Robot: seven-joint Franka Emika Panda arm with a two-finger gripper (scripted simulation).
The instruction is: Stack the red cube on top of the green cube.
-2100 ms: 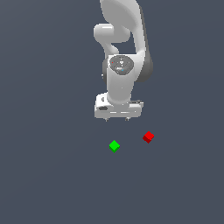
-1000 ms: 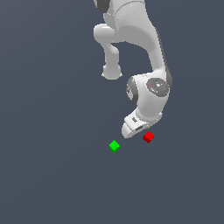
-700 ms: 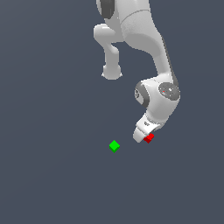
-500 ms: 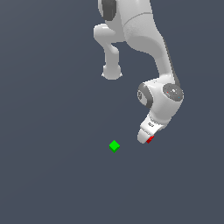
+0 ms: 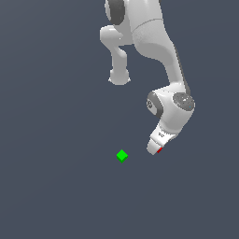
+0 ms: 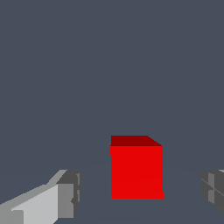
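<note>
The red cube [image 6: 136,170] rests on the dark grey floor between my two fingertips in the wrist view, with clear gaps on both sides. My gripper [image 6: 140,192] is open around it. In the exterior view my gripper [image 5: 156,148] is low over the floor and hides most of the red cube [image 5: 160,150], of which only a sliver shows. The green cube [image 5: 122,156] sits alone on the floor, a short way toward the exterior view's left of my gripper. It is out of the wrist view.
The floor [image 5: 56,186] is a plain dark grey surface. My white arm [image 5: 154,42] reaches down from the top of the exterior view.
My gripper has swung from above the green cube toward the exterior view's right and come down over the red cube, which it now mostly hides. Neither cube has moved.
</note>
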